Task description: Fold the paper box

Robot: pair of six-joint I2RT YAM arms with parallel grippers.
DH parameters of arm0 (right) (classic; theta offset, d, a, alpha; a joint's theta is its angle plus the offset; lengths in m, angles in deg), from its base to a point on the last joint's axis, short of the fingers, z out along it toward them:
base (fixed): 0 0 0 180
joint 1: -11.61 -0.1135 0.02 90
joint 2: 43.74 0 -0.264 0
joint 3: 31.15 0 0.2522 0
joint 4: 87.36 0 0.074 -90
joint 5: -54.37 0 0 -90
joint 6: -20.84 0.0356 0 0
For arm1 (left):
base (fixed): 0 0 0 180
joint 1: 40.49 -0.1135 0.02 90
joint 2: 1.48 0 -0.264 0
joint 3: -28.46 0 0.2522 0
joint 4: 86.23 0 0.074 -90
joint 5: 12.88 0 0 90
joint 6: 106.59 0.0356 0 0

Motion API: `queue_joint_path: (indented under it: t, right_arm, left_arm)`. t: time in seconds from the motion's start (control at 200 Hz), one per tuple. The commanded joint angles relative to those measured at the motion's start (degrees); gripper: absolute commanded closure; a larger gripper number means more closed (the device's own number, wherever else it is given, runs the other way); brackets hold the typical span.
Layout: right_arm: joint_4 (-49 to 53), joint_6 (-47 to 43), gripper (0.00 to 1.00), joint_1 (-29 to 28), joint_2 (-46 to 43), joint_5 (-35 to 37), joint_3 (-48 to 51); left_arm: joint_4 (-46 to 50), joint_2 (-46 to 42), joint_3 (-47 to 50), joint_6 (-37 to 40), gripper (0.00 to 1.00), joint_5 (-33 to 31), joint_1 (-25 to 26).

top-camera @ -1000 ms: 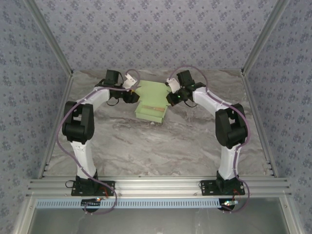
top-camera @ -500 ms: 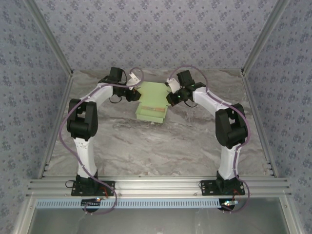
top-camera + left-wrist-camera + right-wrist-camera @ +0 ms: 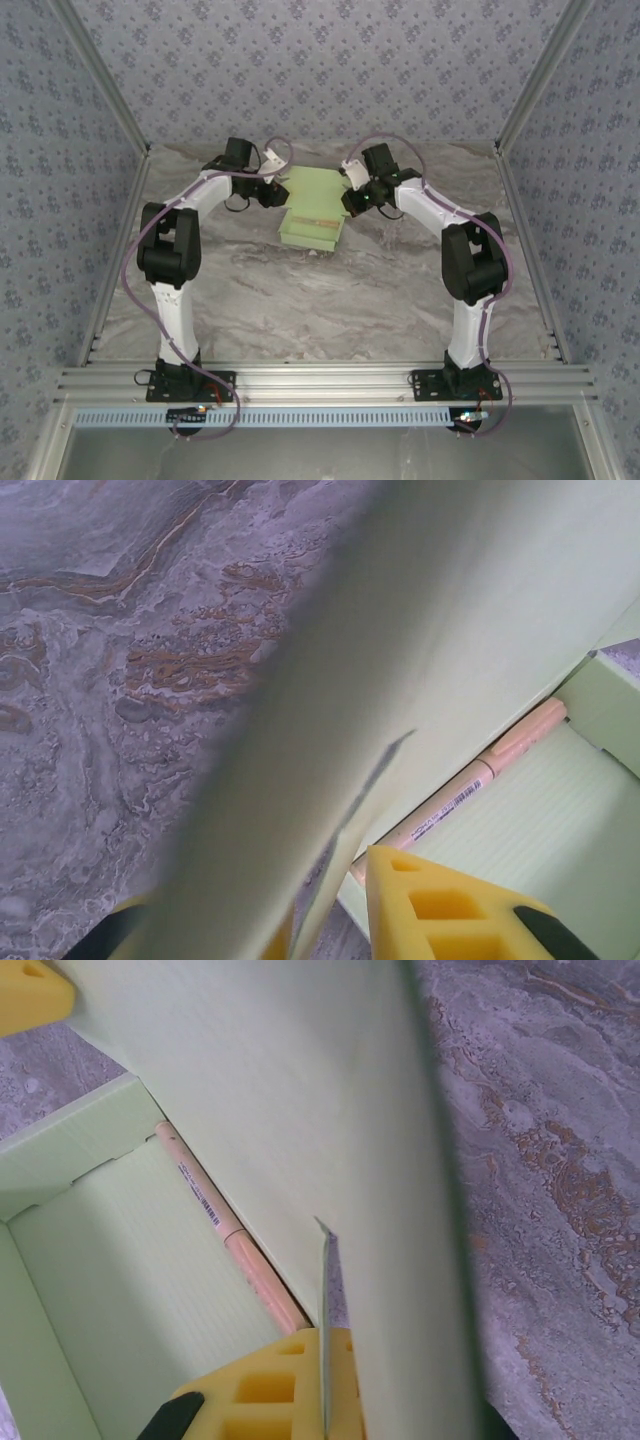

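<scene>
Marbled tabletop point(image 3: 300, 300), blue floral walls point(image 3: 320, 60)

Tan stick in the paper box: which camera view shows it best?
Right wrist: the tan stick lies long and sharp on the paper box floor beside the raised flap. Left wrist shows it too, one end behind a yellow finger. In the top external view it is only a small tan line.

Pale green paper box point(image 3: 315, 205). Grey marbled table point(image 3: 330, 300) with rust-brown veins. Peach pen point(image 3: 470, 785) with black barcode. Yellow gripper fingers point(image 3: 440, 910). White-and-black arms point(image 3: 170, 310). Walls point(image 3: 320, 70) papered blue-grey with a small floral print.
</scene>
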Motion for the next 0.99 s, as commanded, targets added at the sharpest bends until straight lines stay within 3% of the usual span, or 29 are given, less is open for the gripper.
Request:
queue_joint_path:
  t: [0.0, 0.385, 0.485, 0.775, 0.989]
  right_arm:
    - [0.79, 0.16, 0.98, -0.32, 0.43, 0.56, -2.43]
    - [0.45, 1.66, 0.98, -1.31, 0.83, 1.99, -2.5]
    - [1.0, 5.59, 0.98, -2.38, 1.13, 6.5, -3.44]
    - [4.29, 26.67, 0.98, -9.36, 1.26, 34.1, -6.0]
    - [6.63, 33.36, 0.96, -11.17, 3.78, 39.5, -10.08]
  left_arm:
    - [1.11, -0.32, -0.55, -0.39, 0.79, 0.26, -0.27]
    - [-1.65, -0.5, -0.53, -4.28, 0.97, 0.74, 0.32]
    - [-3.86, -1.78, 0.25, -10.81, 1.0, -5.68, 1.33]
    - [-13.05, -9.71, 9.43, -31.06, 1.0, -26.46, 6.37]
    - [-15.83, -13.62, 14.73, -39.68, 0.98, -38.24, 9.47]
